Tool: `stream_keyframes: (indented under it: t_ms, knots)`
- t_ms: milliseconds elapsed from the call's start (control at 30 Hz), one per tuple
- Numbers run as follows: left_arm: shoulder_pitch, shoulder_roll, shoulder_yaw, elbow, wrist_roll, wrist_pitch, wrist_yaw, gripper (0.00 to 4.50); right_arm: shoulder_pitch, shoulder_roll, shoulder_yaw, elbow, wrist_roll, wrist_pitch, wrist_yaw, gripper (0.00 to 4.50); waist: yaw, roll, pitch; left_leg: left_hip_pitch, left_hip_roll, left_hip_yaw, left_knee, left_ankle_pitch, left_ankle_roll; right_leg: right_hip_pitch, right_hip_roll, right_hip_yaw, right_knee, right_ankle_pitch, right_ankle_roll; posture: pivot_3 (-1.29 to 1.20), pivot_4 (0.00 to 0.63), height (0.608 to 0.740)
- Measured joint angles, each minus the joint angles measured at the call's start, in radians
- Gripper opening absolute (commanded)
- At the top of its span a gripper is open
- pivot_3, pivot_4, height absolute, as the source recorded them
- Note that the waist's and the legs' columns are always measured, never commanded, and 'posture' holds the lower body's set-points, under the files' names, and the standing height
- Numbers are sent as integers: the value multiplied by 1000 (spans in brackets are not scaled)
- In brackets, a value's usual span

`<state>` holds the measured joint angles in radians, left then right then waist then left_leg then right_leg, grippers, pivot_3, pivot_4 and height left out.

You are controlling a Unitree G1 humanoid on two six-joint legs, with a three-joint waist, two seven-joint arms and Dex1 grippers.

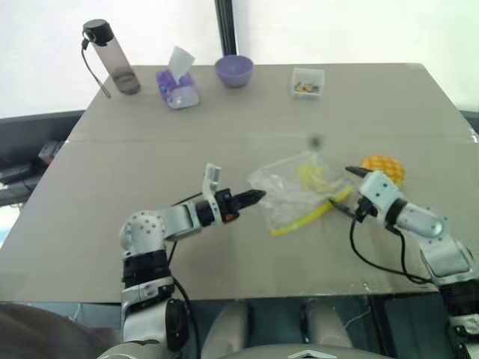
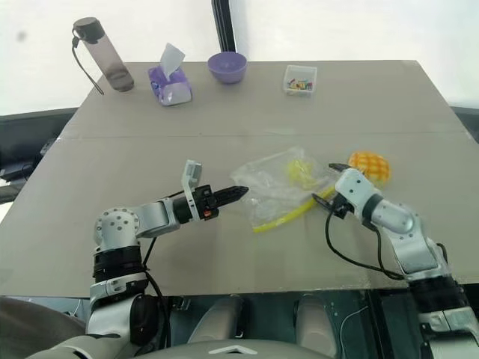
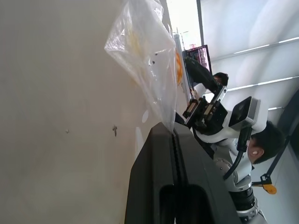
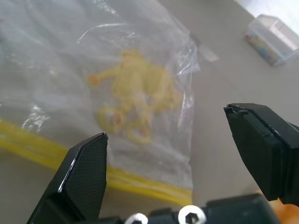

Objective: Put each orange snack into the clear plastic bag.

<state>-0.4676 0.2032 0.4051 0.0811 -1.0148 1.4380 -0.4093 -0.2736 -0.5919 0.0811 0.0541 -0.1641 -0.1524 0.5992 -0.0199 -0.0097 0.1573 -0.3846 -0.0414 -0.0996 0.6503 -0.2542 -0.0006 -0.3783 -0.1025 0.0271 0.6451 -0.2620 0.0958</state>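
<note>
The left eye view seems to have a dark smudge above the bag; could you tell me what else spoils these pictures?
Left eye view: a blurry dark spot sits above the plastic bag, absent from the right eye view, so likely lens dirt. Both eye views: the bright background beyond the table is washed out. Right wrist view: the small box is out of focus.
</note>
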Motion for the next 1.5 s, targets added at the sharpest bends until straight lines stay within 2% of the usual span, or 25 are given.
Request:
stream_keyframes:
  t_ms: [33,133,533,700,833,1000,1167,1367,1500]
  knots:
    - [0,0,1,-1,-3,1,4,0,-9,10,1,7,-5,-6,-11,3682,2,0,0,0,0,0,0,0,0,0,0,0,0,0,0,0,150,740]
    - [0,6,19,-2,-19,6,22,0,-21,13,21,27,-23,-44,-21,2216,6,-1,0,-1,0,0,0,0,0,0,0,0,-1,0,0,0,150,740]
    - [3,13,24,-3,-24,-3,43,0,60,-146,-10,44,132,-186,169,2216,1,-1,1,0,0,1,0,0,0,0,0,0,-1,0,0,0,150,740]
    - [3,13,22,-3,-24,-5,44,0,47,-159,9,63,77,-250,174,2216,3,-1,1,0,0,1,0,0,0,0,0,0,-1,0,0,0,150,740]
    - [3,15,19,-3,-28,-4,44,0,-7,-149,30,132,-40,-284,96,2216,3,-1,1,0,0,1,0,0,0,0,0,0,-1,0,0,0,150,740]
    - [15,19,11,-3,-30,-2,44,0,-39,-103,42,166,-90,-296,33,2216,3,-2,1,0,0,1,0,0,0,0,0,0,-1,0,0,0,150,740]
    - [22,38,-17,-3,-27,-4,35,0,-42,-66,43,165,-73,-297,16,31,6,-2,2,-1,0,0,0,0,0,0,0,0,-1,0,0,0,150,740]
    - [32,74,-94,-17,10,-50,-24,0,-42,-61,44,164,-73,-297,16,31,4,-2,2,0,0,1,0,0,0,0,0,0,-1,0,0,0,150,740]
    - [43,91,-151,-32,84,-180,-74,0,-42,-44,49,165,-74,-284,4,31,3,-1,2,0,0,1,0,0,-1,0,0,0,-1,0,0,0,150,740]
